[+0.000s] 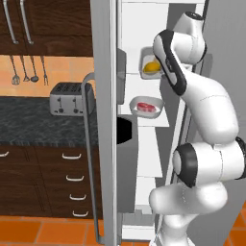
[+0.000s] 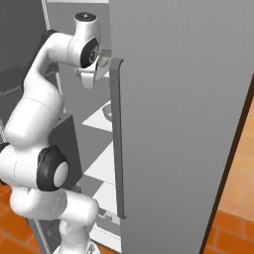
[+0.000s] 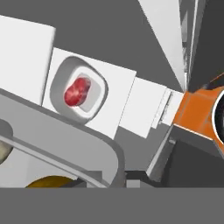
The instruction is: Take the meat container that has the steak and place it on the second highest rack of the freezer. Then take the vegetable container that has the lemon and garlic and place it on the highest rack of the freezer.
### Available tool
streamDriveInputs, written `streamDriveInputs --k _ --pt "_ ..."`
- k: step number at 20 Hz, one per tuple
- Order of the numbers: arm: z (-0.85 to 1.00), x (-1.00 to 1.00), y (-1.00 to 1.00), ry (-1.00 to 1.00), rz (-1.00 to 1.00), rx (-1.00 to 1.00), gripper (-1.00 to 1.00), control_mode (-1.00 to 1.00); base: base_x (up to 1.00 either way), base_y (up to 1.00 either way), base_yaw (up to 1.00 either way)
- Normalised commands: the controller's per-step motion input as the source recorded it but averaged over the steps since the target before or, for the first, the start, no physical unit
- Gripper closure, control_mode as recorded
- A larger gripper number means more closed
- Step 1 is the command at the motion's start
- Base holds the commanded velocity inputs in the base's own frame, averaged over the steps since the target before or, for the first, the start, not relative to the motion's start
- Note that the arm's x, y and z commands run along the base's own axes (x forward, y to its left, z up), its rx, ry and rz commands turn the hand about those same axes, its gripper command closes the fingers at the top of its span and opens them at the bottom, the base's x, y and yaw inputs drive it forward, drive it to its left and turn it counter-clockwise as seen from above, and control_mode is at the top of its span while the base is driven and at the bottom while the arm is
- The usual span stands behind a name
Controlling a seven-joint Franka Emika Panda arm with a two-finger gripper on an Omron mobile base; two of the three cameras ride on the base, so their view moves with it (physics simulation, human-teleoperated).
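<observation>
Our claw (image 2: 89,79) is up inside the freezer (image 1: 108,120), and we honestly can't tell if it's clenched or released. The lemon (image 1: 152,67) sits in its container right by it, and the steak (image 3: 77,91) is in its container one rack lower.

The white arm is reaching up and far into the scene, the gripper (image 2: 89,79) pointing downward, its finger spread hidden.
</observation>
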Motion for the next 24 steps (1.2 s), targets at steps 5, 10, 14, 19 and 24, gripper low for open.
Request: streamDriveInputs --k 5,10,14,19,24 --pt "-0.06 1.00 -0.28 0.04 0.00 0.00 1.00 -1.00 0.00 0.00 0.00" --pt "-0.12 1.00 -0.07 0.02 0.00 0.00 1.00 -1.00 0.00 0.00 0.00" --pt "-0.09 1.00 -0.06 0.01 0.00 0.00 1.00 -1.00 0.00 0.00 0.00" --pt "-0.02 0.88 -0.08 0.00 -0.02 0.00 1.00 -1.00 0.00 0.00 0.00" --pt "0.00 0.67 -0.22 0.00 -0.08 0.00 1.00 -1.00 0.00 0.00 0.00"
